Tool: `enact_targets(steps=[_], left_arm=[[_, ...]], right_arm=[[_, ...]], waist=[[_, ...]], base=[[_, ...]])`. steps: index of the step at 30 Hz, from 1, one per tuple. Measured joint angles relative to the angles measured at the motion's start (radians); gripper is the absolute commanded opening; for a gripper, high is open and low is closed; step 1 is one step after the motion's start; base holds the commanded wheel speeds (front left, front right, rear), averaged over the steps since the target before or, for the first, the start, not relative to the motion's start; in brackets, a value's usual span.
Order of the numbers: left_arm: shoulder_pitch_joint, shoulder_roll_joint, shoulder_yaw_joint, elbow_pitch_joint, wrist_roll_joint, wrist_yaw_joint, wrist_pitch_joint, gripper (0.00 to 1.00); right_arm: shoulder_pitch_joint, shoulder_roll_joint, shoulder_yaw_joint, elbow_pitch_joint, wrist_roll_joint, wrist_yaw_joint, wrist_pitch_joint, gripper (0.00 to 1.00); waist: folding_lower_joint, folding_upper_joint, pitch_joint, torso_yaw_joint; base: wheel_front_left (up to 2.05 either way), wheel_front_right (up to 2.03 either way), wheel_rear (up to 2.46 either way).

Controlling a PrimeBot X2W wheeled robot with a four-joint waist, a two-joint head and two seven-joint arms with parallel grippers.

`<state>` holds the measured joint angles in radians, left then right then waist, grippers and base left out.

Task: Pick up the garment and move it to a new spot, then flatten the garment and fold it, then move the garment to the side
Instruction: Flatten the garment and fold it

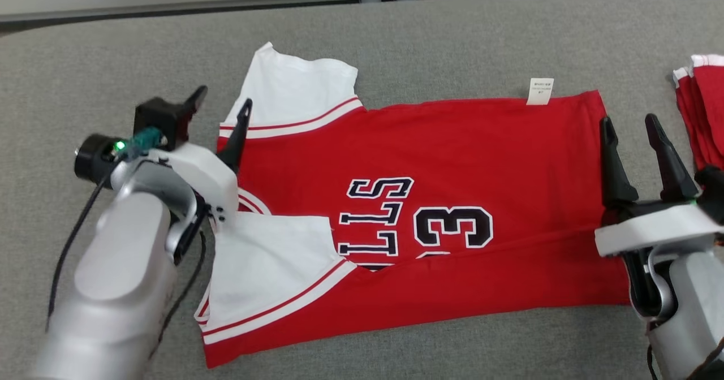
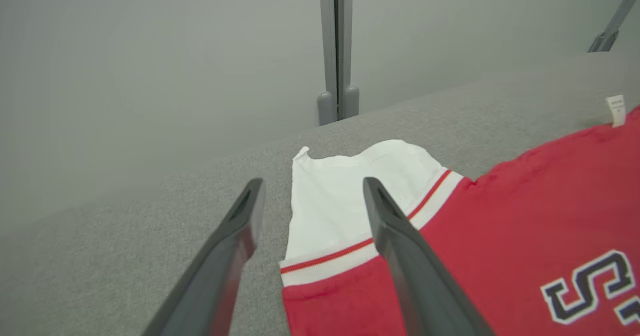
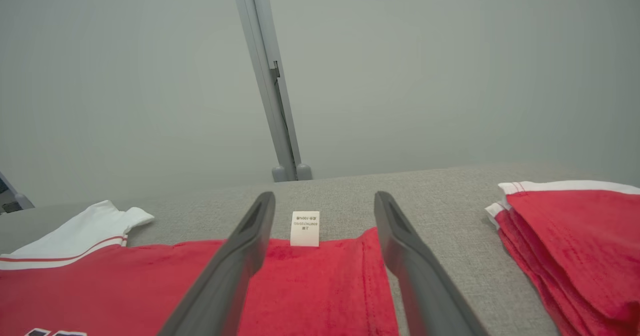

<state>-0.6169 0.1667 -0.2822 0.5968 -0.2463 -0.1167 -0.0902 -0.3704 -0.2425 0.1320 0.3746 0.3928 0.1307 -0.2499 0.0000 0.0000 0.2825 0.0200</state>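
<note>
One lengthwise fold shows in the jersey [image 1: 452,154]; left gripper [image 1: 223,97] and right gripper [image 1: 628,119] gape empty; further folds and the move aside apparently remain.

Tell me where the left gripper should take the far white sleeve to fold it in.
Grip the far sleeve at its free left edge, near the pointed outer corner, coming in from the robot's left. The sleeve lies flat and sticks out past the body of the red jersey, and the open left gripper straddles that edge.
</note>
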Motion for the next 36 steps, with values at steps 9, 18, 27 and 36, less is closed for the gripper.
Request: enact_targets(steps=[9,18,27,36], left_arm=[[-0.379,0.16,-0.234,0.143,-0.097,-0.013,0.249,1.0],[-0.547,0.293,-0.486,0.193,-0.28,-0.013,0.379,1.0],[-0.613,0.321,-0.598,0.231,-0.374,-0.013,0.348,1.0],[-0.661,0.308,-0.648,0.308,-0.419,-0.013,0.327,1.0]], right_arm=[[-0.183,0.01,0.062,0.01,-0.027,0.0,0.025,1.0],[-0.262,0.037,0.077,0.056,-0.028,0.0,0.01,1.0],[-0.273,0.044,0.091,0.075,-0.026,0.0,-0.003,1.0],[-0.284,0.057,0.067,0.073,-0.026,0.0,-0.007,1.0]], waist=[[0.0,0.0,0.152,-0.079],[0.0,0.0,0.25,-0.162],[0.0,0.0,0.273,-0.188],[0.0,0.0,0.299,-0.202]], base=[[0.0,0.0,0.0],[0.0,0.0,0.0],[0.0,0.0,0.0],[0.0,0.0,0.0]])
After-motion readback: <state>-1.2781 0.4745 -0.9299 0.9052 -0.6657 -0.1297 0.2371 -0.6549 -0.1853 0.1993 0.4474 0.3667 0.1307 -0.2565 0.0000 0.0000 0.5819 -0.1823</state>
